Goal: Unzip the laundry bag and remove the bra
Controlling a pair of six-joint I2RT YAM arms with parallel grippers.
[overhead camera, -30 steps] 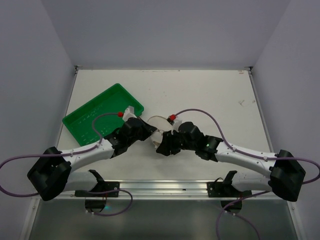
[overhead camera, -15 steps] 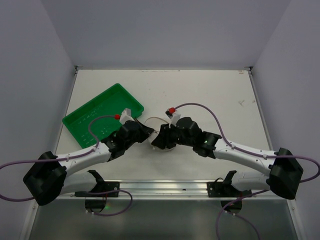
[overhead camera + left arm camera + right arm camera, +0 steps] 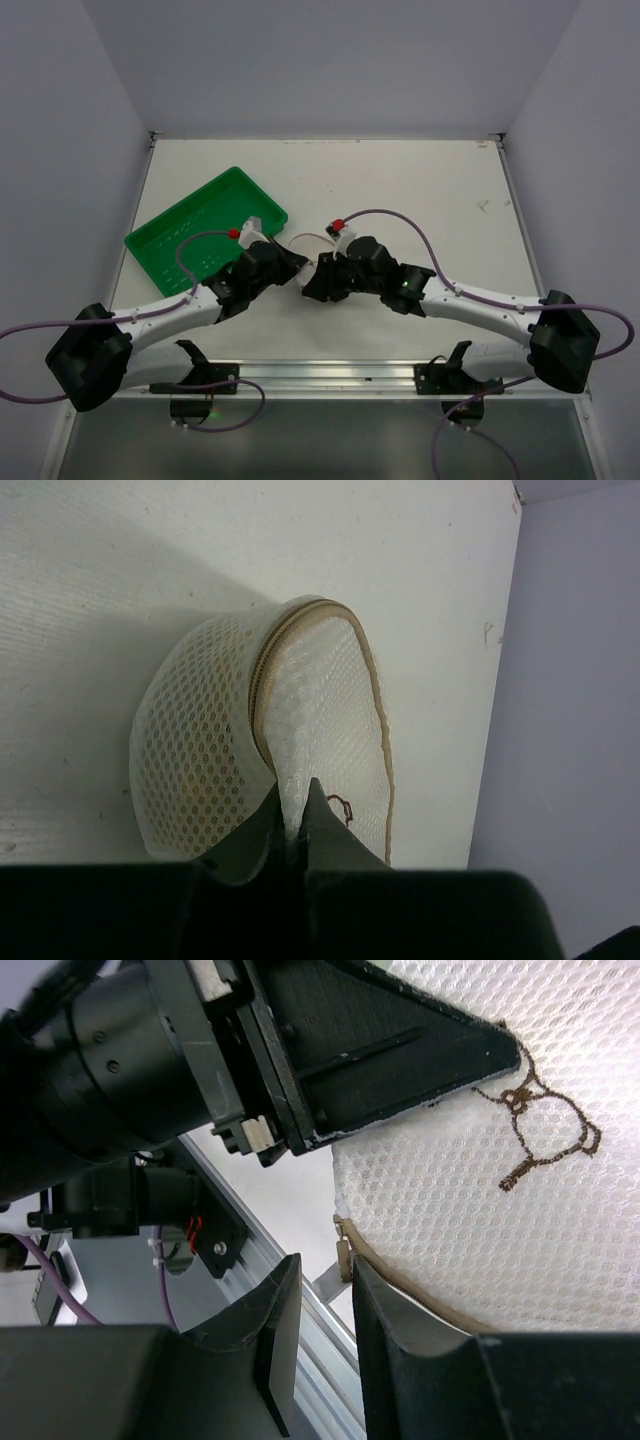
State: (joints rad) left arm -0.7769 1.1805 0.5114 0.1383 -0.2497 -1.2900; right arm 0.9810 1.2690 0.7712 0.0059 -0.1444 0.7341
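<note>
The laundry bag (image 3: 320,700), an off-white mesh case with a tan rim zip, stands on edge at mid-table and is partly hidden under both wrists (image 3: 308,243). My left gripper (image 3: 295,798) is shut on a pinch of the mesh face, just beside the small dark bra drawing (image 3: 540,1130). My right gripper (image 3: 327,1265) is at the bag's lower rim with its jaws narrowly apart. The tan zip pull (image 3: 343,1256) hangs at the mouth of that gap, against the right-hand finger, unclamped. The bra drawing is in plain view.
A green plastic tray (image 3: 190,235) lies to the left of the bag, close behind the left wrist. The aluminium rail at the table's near edge (image 3: 320,1360) runs just below the right fingers. Both arms (image 3: 330,275) crowd the same spot.
The right gripper has moved left onto the bag's rim and its jaws have narrowed round the zip pull. The left gripper keeps its pinch; the bag is now more covered.
</note>
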